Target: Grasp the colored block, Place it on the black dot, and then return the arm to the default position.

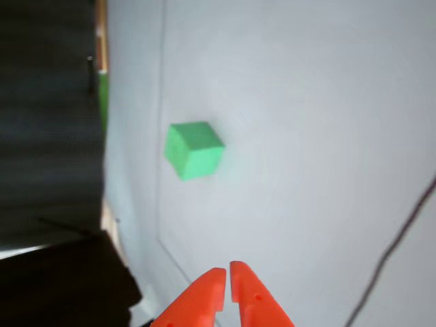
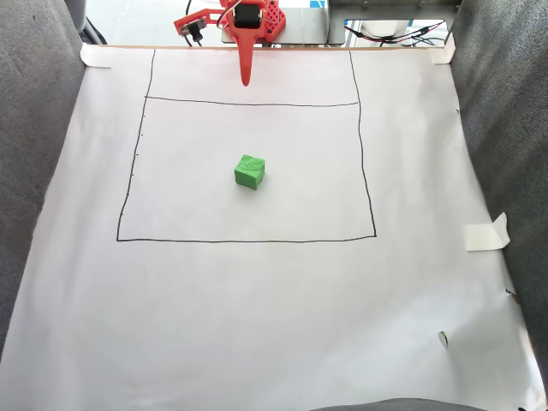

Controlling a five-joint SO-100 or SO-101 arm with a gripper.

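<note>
The colored block (image 2: 249, 171), a bright green foam cube, rests on the white paper inside the drawn rectangle, a little left of its middle. In the other view the same block (image 1: 194, 150) lies ahead of the orange fingers, up and to the left, well apart from them. The arm's gripper (image 2: 247, 81) hangs at the far edge of the paper with its tips pointing toward the block, and nothing is between them. In the other view the gripper (image 1: 227, 272) is shut to a narrow gap. The black dot is hidden or out of view.
A thin black drawn rectangle (image 2: 363, 171) frames the work area on the white paper (image 2: 257, 325). Grey fabric walls (image 2: 34, 171) stand left and right. A folded tape tab (image 2: 486, 233) and a small dark mark (image 2: 443, 338) lie at the right.
</note>
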